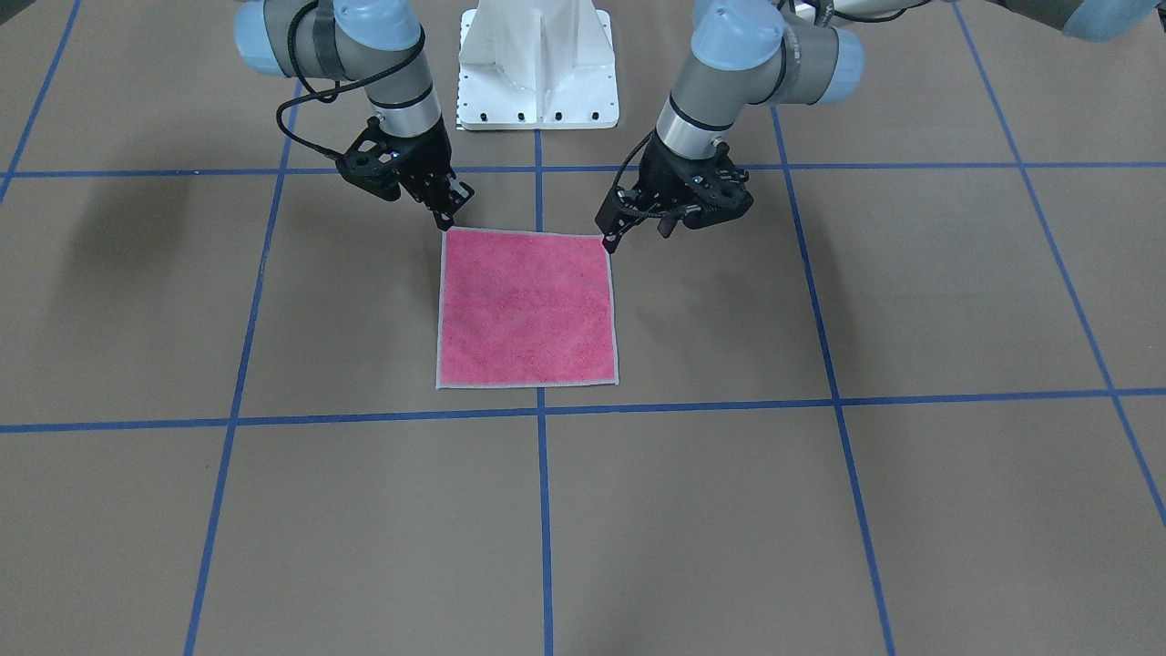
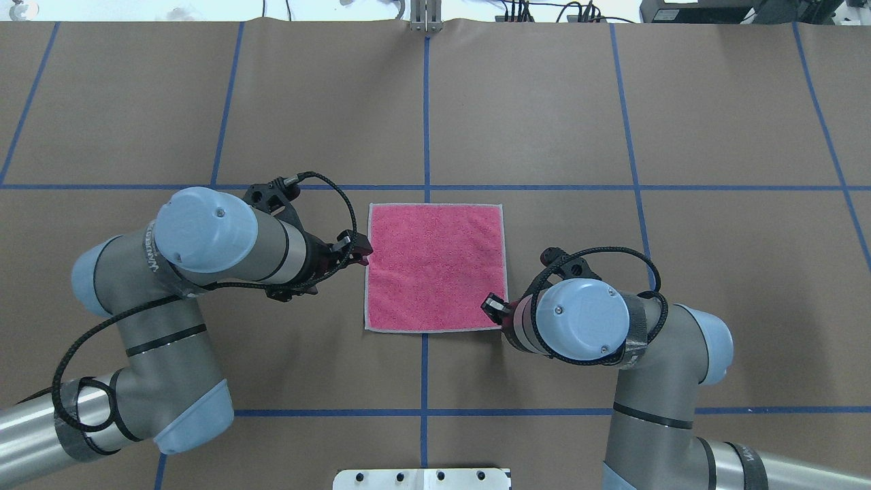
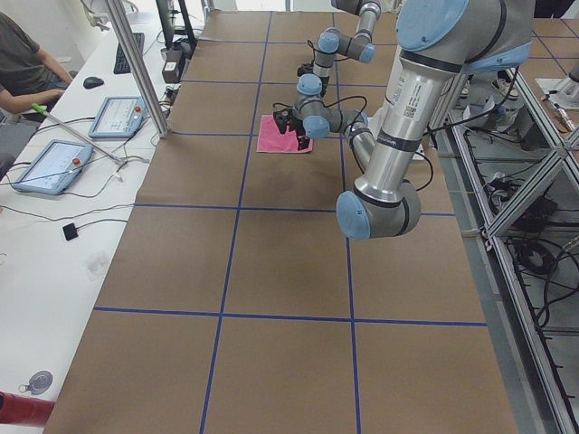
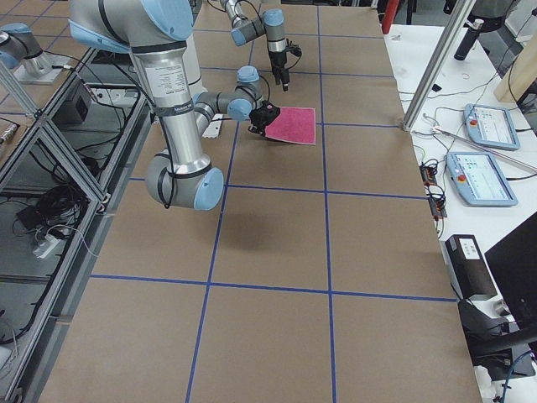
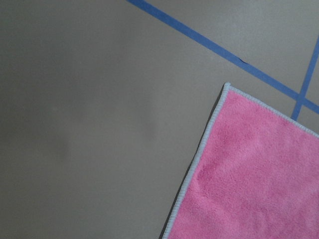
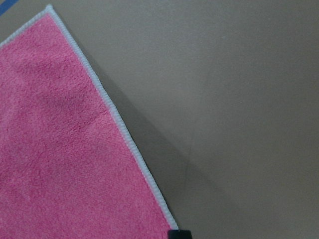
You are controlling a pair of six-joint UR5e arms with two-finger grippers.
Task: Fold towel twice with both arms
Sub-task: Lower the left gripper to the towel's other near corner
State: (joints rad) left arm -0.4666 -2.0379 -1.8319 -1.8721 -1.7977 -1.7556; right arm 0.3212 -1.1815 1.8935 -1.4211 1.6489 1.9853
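Your brown-papered table carries the job in its middle. The left arm and right arm lean in from either side with wrists tipped down, likely so each can take one corner and fold in step. The towel lies flat, pink face up, straddling the blue tape line. The left gripper hovers by its side edge and the right gripper sits at a robot-side corner. The left stands wide open and the right is shut, but you cannot tell whether cloth is pinched.
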